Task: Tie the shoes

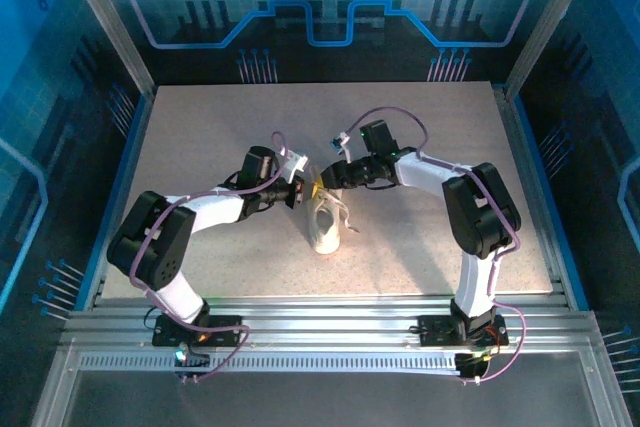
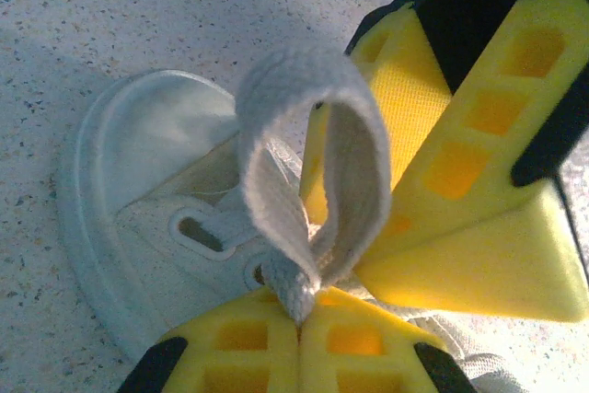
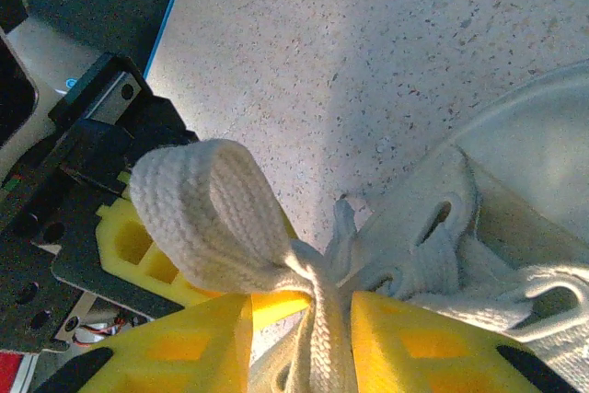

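Overhead, shows the white sneaker (image 1: 326, 229) mid-tabletop (image 1: 200, 127), long axis running toward the near edge, just nearward of left gripper (image 1: 303, 194) and right gripper (image 1: 323, 183), both equally close. From left wrist, clamps tight on a flat woven loop of the laces (image 2: 313, 135). From right wrist, jaws still part open around the laces.

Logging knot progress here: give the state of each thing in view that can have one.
Small white low-top sneaker, upright on its sole, not yet tied.
White flat woven lace, folded into a standing loop, pinched at its base.
Left gripper, jaws shut on the lace.
Right gripper, jaws part open around the lace.
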